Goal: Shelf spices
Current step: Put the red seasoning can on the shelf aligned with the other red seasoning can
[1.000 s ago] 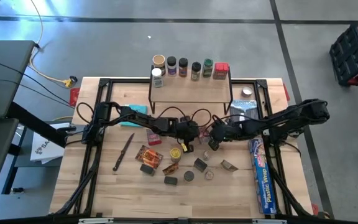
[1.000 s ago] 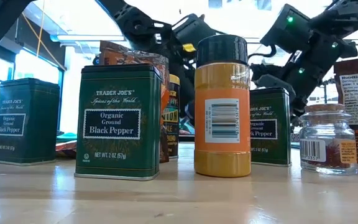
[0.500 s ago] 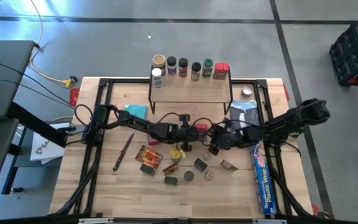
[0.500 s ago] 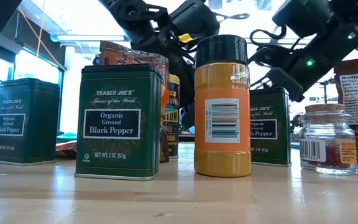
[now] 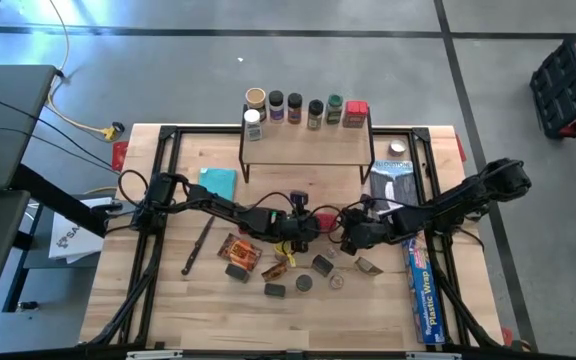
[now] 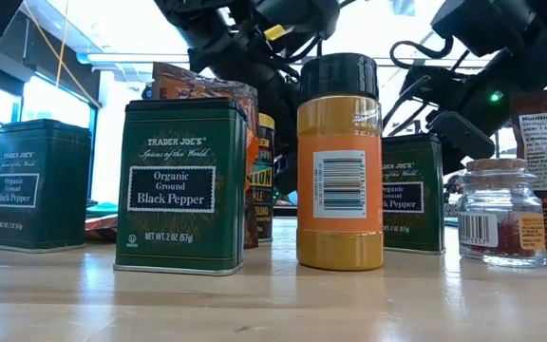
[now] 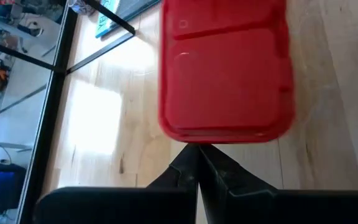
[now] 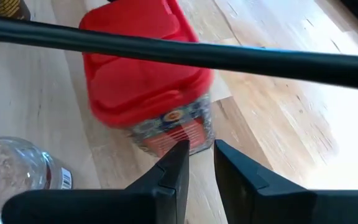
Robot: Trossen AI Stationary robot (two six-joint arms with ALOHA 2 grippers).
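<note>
A red-lidded spice box (image 5: 326, 218) lies on the table's middle between my two grippers. My left gripper (image 5: 306, 228) is shut, its tips at the box's red lid (image 7: 225, 68). My right gripper (image 5: 351, 233) stands at the box's other, labelled end (image 8: 173, 127), its fingers a narrow gap apart with nothing between them. The shelf (image 5: 308, 148) stands at the far edge with several jars (image 5: 294, 105) and a red box (image 5: 356, 113) on its top. More spices sit near the front: green tins (image 6: 180, 185), an orange jar (image 6: 340, 161) and a glass jar (image 6: 501, 214). My left gripper's shut fingertips (image 7: 194, 155) meet the lower rim of the box's red lid (image 7: 219, 138), slanting down from the table's left. The box rests on the table. My right gripper's fingertips (image 8: 180, 152) stand at the foot of the box's label; whether they touch it I cannot tell.
Orange packets (image 5: 238, 250), a yellow-lidded jar (image 5: 283, 247) and small tins (image 5: 322, 264) lie just in front of the grippers. A knife (image 5: 198, 243) and a teal cloth (image 5: 218, 180) lie at the left, and a blue plastic-wrap box (image 5: 420, 285) and a bag (image 5: 392, 178) at the right. A black cable (image 8: 229, 53) crosses before the right wrist.
Both grippers have risen a little and rolled at the wrist. Each keeps its finger gap. The red box now lies between them.
</note>
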